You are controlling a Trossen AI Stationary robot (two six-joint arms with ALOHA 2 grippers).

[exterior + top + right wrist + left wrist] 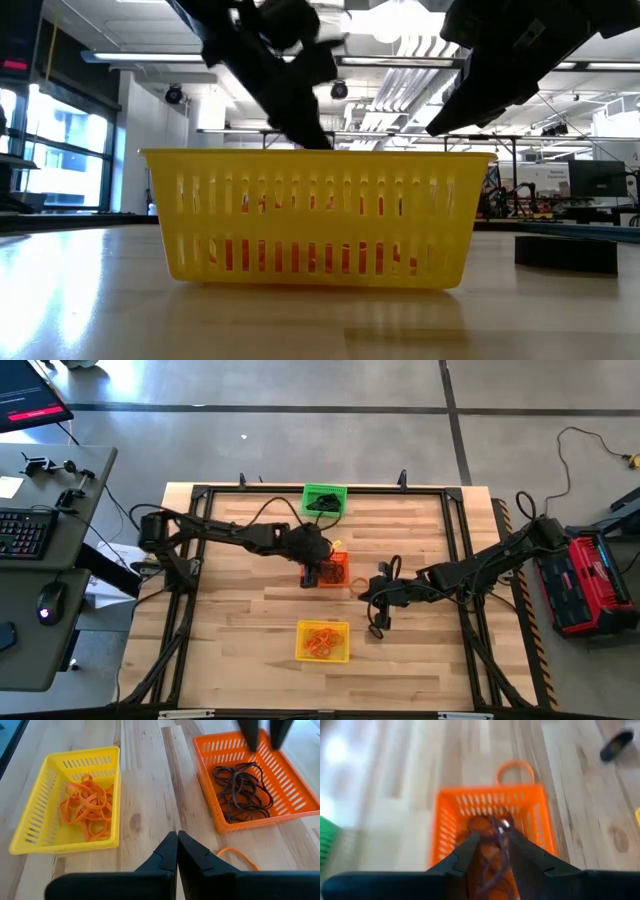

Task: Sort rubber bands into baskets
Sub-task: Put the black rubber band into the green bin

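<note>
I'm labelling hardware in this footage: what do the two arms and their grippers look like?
Both arms are dark, jointed, with black cables looping alongside. The left gripper and right gripper each end in two black, wedge-shaped fingers tapering to narrow tips, on a broad black base. No markings are visible.

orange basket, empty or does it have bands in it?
Not empty. The orange basket holds a tangle of thin dark rubber bands on its floor, seen in the right wrist view. The left gripper hangs over it, fingers apart.

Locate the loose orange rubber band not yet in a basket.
The loose orange rubber band lies on the bare table just outside the orange basket, between it and the right gripper.
</note>
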